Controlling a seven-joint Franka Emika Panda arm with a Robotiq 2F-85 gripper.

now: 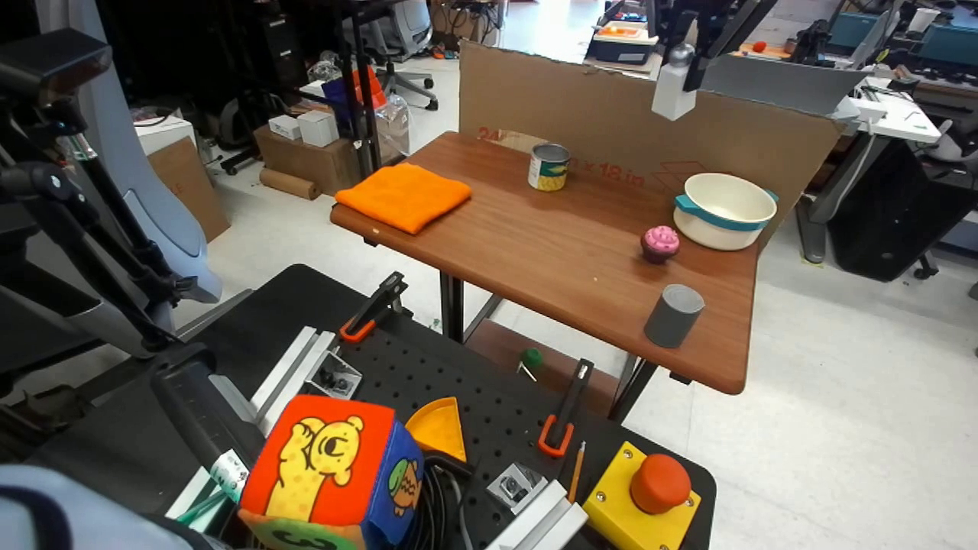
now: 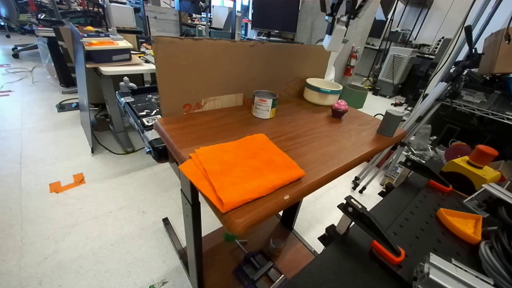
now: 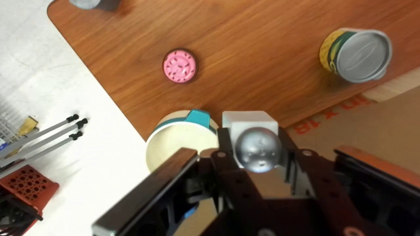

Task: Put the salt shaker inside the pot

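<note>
Had the salt shaker (image 1: pixel 673 92) pinched in the hand (image 3: pixel 256 146), base down, way above the table (image 1: pixel 565 252), with the pot (image 1: pixel 722 223) lower and off sideways at the corner diagonal from the orange cloth (image 1: pixel 405 195), so prob needed a shift that way first.

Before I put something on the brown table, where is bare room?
Widest bare tabletop: between the orange cloth, can and pink cupcake. Smaller patch: between cupcake and grey cylinder. Crowded: around the pot, where the cupcake stands close and the gripped salt shaker hangs higher.
</note>
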